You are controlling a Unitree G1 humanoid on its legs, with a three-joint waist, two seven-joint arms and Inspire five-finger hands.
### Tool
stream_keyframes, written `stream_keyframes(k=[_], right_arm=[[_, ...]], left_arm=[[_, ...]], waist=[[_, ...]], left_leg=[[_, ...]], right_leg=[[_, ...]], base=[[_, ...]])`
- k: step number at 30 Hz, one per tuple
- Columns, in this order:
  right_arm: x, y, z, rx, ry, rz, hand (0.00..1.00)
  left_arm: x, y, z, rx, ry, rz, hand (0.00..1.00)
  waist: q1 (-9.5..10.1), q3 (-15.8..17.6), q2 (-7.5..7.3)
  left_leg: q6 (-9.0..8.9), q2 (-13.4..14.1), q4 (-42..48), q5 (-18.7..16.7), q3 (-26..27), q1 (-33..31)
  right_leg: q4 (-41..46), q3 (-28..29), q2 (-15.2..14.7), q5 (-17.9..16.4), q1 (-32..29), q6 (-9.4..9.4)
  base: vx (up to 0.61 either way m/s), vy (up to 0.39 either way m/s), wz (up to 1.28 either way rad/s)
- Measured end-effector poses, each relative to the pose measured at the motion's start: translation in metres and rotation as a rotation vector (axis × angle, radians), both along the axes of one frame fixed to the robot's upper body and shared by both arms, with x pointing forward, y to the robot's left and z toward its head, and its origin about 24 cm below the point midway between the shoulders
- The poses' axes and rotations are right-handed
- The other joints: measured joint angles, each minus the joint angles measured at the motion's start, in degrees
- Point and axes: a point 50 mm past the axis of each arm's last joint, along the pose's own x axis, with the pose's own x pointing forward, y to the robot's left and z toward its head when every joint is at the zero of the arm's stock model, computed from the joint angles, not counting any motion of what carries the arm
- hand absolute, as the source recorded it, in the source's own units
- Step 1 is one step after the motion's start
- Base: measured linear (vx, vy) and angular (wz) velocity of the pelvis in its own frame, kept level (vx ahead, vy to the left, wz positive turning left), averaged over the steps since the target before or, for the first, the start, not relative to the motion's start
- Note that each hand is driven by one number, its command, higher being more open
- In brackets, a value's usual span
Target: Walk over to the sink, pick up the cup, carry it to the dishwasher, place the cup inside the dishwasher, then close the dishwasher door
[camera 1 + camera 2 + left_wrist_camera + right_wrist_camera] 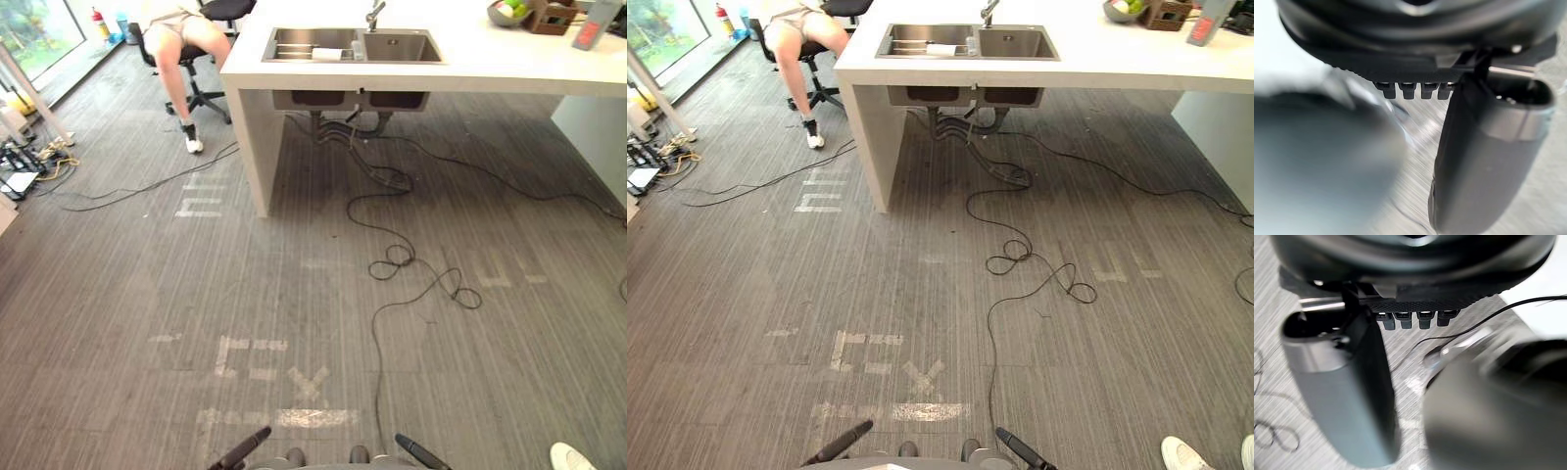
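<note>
The left hand (1415, 54) and right hand (1415, 281) hang above the floor (147, 274), fingers relaxed, thumbs straight out, both empty. The sink (397, 46) is well ahead.

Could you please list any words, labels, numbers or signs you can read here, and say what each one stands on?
No text can be read.
Pale tape marks on the floor: worn strips and a cross, no legible word.
Red-fronted box on the counter: print too small.
</note>
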Motion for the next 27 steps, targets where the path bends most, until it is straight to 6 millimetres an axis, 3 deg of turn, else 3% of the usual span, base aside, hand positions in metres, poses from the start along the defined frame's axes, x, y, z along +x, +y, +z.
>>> stream_keyframes(k=[8,10,13,17,21,27], right_arm=[[0.094,0.015,0.034,-0.017,-0.348,0.045,1.0],[0.101,0.016,0.037,-0.021,-0.375,0.058,1.0],[0.101,0.016,0.038,-0.036,-0.383,0.109,1.0],[0.085,0.015,0.031,-0.04,-0.37,0.163,1.0],[0.07,0.015,0.025,-0.044,-0.335,0.237,1.0],[0.064,0.023,0.021,-0.007,-0.326,0.306,1.0]], left_arm=[[0.031,-0.005,0.011,0.041,-0.103,-0.211,1.0],[0.037,-0.008,0.013,0.062,-0.128,-0.262,1.0],[0.056,-0.021,0.017,0.147,-0.175,-0.322,1.0],[0.07,-0.035,0.022,0.238,-0.22,-0.396,1.0],[0.068,-0.032,0.021,0.323,-0.202,-0.488,1.0],[0.067,-0.031,0.021,0.421,-0.188,-0.54,1.0]], waist=[[0.08,1.5,0.16],[0.07,1.5,0.2],[0.07,1.7,0.3],[-0.33,2.9,0.46],[-0.62,2.9,0.45],[-0.6,2.9,0.44]], left_leg=[[0.34,-0.3,-2.6,2.8,-1.7,0.3],[0.32,-0.4,-2.9,3.1,-1.6,0.3],[0.39,-0.4,-3.5,3.6,-1.7,0.5],[0.38,-0.4,-3.8,3.6,-1.5,1.6],[0.4,-0.4,-4.1,3.6,-1.3,1.6],[0.5,-0.5,-4.5,3.7,-1.2,1.9]], right_leg=[[-0.6,-4.5,-0.3,0.0,1.0,0.02],[-0.6,-4.7,-0.4,0.0,1.1,0.03],[-0.4,-5.4,-0.5,0.0,1.2,0.07],[-0.2,-5.4,-0.6,-0.2,2.1,0.3],[-0.1,-5.4,-0.6,-0.2,2.1,0.33],[0.1,-5.6,-0.8,-0.4,2.2,0.55]], base=[[-0.04,-0.018,0.27],[-0.05,0.002,0.09],[-0.04,0.004,0.11],[-0.03,0.001,-0.01],[-0.02,0.0,0.0],[0.0,0.0,0.0]])
